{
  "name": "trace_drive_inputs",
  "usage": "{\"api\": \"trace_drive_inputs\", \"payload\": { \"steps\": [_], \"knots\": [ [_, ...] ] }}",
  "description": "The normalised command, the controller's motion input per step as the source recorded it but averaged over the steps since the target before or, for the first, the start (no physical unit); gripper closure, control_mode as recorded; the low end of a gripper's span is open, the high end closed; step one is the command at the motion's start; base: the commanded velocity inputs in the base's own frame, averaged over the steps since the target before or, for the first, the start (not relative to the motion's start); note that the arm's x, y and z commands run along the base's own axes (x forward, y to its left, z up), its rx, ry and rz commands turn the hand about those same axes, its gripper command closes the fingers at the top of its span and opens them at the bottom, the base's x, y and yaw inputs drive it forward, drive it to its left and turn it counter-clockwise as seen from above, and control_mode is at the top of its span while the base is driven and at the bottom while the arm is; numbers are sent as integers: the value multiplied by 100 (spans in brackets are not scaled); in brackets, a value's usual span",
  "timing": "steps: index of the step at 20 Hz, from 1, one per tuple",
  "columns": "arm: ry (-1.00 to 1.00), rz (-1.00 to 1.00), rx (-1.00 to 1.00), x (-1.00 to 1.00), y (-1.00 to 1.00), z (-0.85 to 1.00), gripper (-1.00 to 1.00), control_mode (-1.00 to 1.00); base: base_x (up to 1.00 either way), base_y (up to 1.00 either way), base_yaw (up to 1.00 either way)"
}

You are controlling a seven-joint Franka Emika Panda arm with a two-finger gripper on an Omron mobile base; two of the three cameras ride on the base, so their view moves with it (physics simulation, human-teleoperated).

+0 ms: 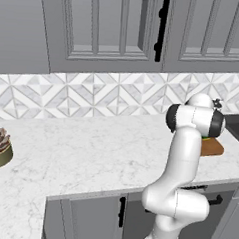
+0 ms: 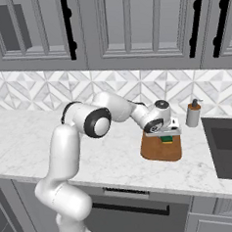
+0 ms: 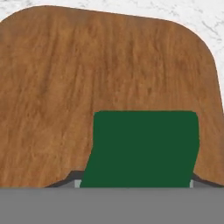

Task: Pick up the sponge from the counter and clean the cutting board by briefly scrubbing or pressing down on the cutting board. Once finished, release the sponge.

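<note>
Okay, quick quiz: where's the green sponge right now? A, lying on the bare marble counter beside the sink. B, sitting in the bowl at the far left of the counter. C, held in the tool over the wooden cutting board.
C: the hand view shows the sponge between the tool's fingertips with the cutting board behind it, and the right base view shows the tool over the board.

The sponge, dark green on top, is seen low in the hand view over the brown wooden board, which lies flat on the white marble counter.
</note>
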Motion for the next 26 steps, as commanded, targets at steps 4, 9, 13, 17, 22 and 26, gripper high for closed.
{"api": "trace_drive_inputs", "payload": {
  "steps": [4,9,13,17,22,26],
  "knots": [
    [-8,4,-14,-100,97,-97,100,-100,0,0,0],
    [-8,-1,5,16,74,2,100,-100,0,0,0],
    [-3,-4,2,100,51,40,100,-100,0,0,0],
    [3,0,0,94,-3,22,100,-100,0,0,0],
    [8,0,0,24,-74,-2,100,-100,0,0,0],
    [6,0,9,-85,-100,-36,100,-100,0,0,0]
  ]
}}
